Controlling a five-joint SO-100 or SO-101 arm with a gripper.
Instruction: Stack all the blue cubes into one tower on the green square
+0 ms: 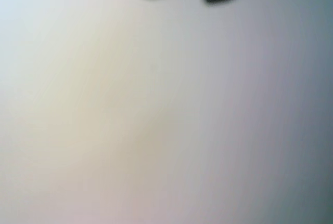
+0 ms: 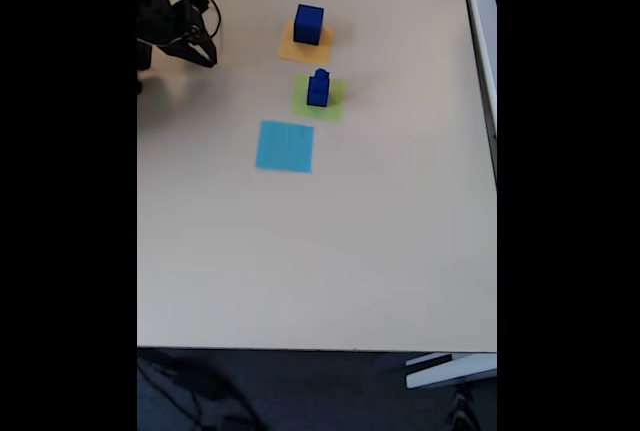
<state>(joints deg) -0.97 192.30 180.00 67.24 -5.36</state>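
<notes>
Gripper (image 2: 203, 49) is seen open, nothing held; the big blue cube (image 2: 308, 24) on the orange square (image 2: 304, 47) sits off to its right in the fixed view.

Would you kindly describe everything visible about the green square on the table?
The green square is a flat, thin, pale lime patch lying on the beige table, between an orange-yellow square and a light blue square. A small stack of dark blue cubes stands on it, covering its middle.
</notes>
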